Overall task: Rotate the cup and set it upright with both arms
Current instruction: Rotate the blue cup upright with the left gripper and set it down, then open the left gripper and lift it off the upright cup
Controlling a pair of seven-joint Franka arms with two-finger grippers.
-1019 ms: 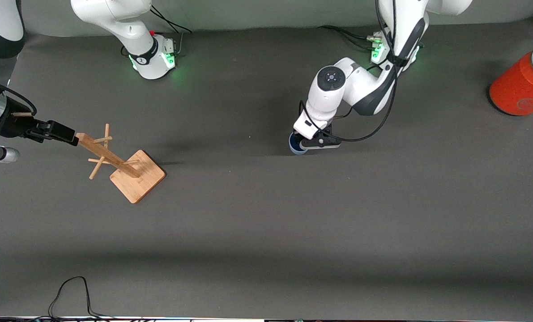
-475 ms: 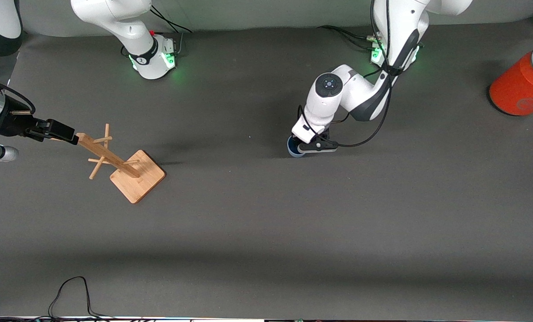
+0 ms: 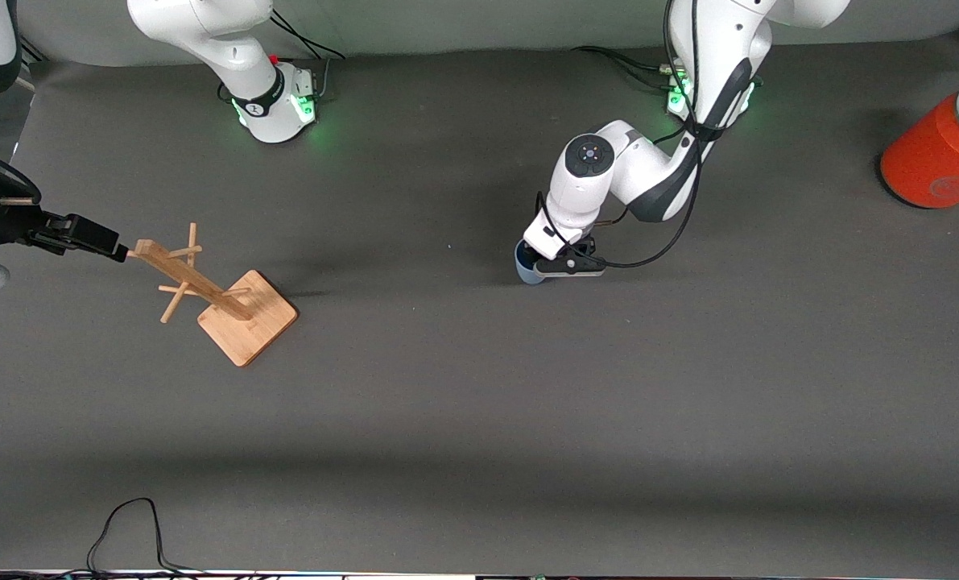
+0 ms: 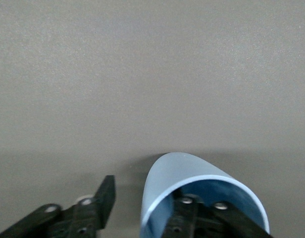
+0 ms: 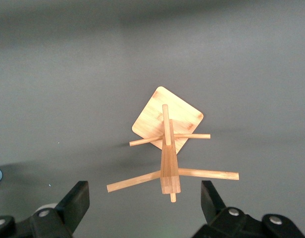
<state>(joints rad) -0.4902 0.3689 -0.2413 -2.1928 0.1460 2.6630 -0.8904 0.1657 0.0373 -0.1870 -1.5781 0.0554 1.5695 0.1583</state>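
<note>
Upright cup (image 4: 192, 186) on the worktop (image 3: 479, 387), wall between the fingers of the left claw (image 3: 545, 259), now parted. Best lifted straight up, clear of the rim. Right claw (image 5: 145, 206) spread wide over the wooden rack (image 5: 167, 144), empty, waiting.

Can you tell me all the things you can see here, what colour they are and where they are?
cup: one, pale blue, on the mat at the left gripper.
wooden rack: one, light wood, toward the right arm's end of the table.
can: one, orange with grey lid, at the left arm's end of the table.
cable: one, black, at the mat's edge nearest the front camera.
left gripper: black, one finger inside the cup, loosened.
right gripper: black, fingers open, beside the rack's top.
</note>
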